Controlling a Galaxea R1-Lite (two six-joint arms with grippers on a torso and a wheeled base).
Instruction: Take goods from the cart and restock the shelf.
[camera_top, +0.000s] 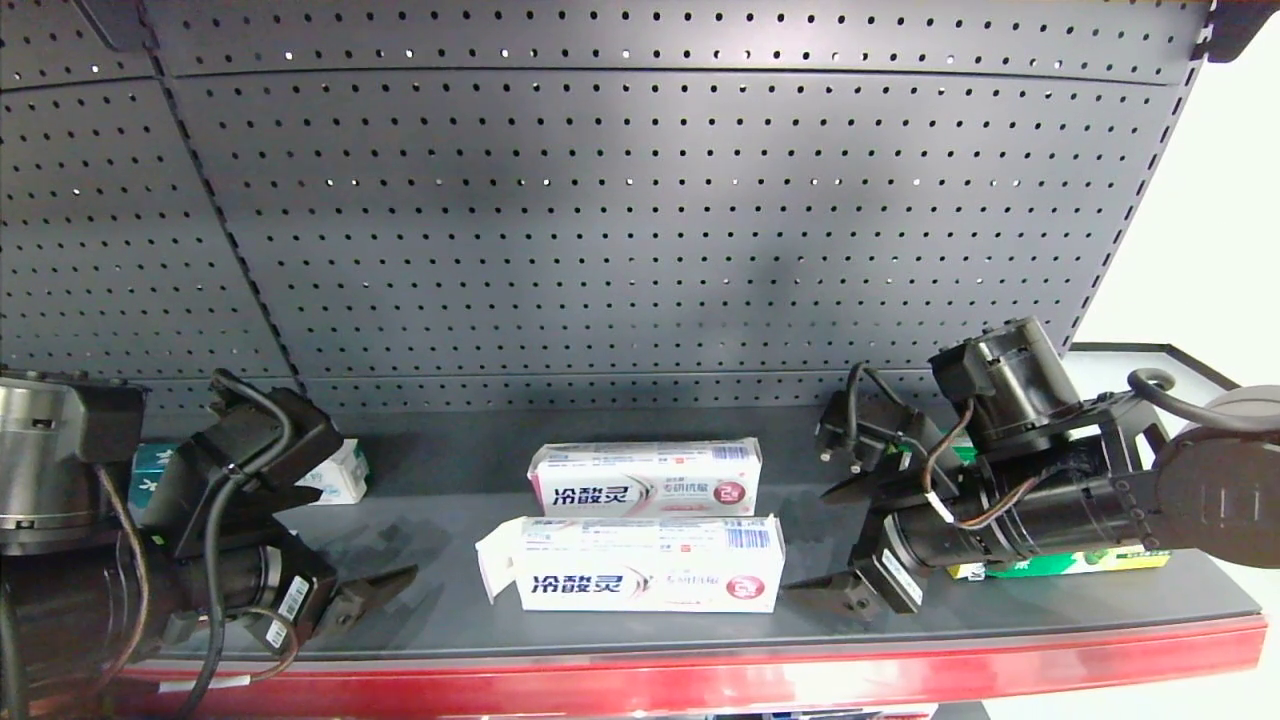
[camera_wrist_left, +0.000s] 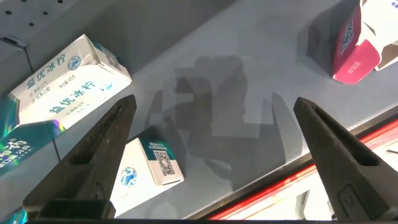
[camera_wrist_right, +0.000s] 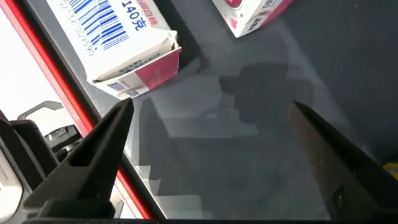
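Left gripper (camera_top: 367, 532) and right gripper (camera_top: 805, 540), both spread wide and empty, flank goods on a dark grey metal shelf (camera_top: 440, 450).
The front white-and-pink cardboard toothpaste carton (camera_top: 645, 563) lies flat between them, its long axis along the red front edge (camera_top: 700, 675). The right gripper is nearer, just beside the carton's end. A matching carton (camera_top: 645, 478) lies behind it. Both carry lettering and barcodes.

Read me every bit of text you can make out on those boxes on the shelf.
"冷酸灵": front white-and-pink toothpaste carton, rear white-and-pink toothpaste carton.
"140克": by the front carton's barcode.
White-and-teal cardboard boxes: "益优冰柠" on one; small print hard to read.
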